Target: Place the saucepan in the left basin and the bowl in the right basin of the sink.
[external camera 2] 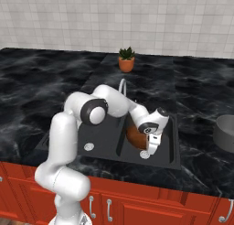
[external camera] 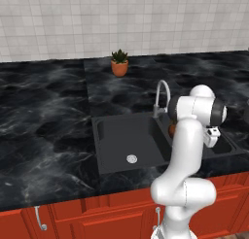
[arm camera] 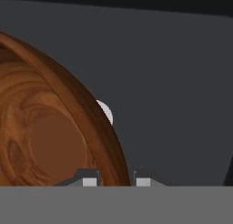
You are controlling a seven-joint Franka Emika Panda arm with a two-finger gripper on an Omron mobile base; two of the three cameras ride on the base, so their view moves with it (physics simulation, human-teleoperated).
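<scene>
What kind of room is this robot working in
Most likely a kitchen, a rendered one. A black two-basin sink with a curved silver faucet is set into a dark marble counter, above red cabinet doors, and white tiles cover the wall behind.

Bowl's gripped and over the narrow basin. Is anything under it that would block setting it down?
Nothing visible. The gripper pinches the wooden bowl by its rim, tilted, low in the right basin. Beneath it shows bare black floor and the silver drain peeking past the rim.
</scene>
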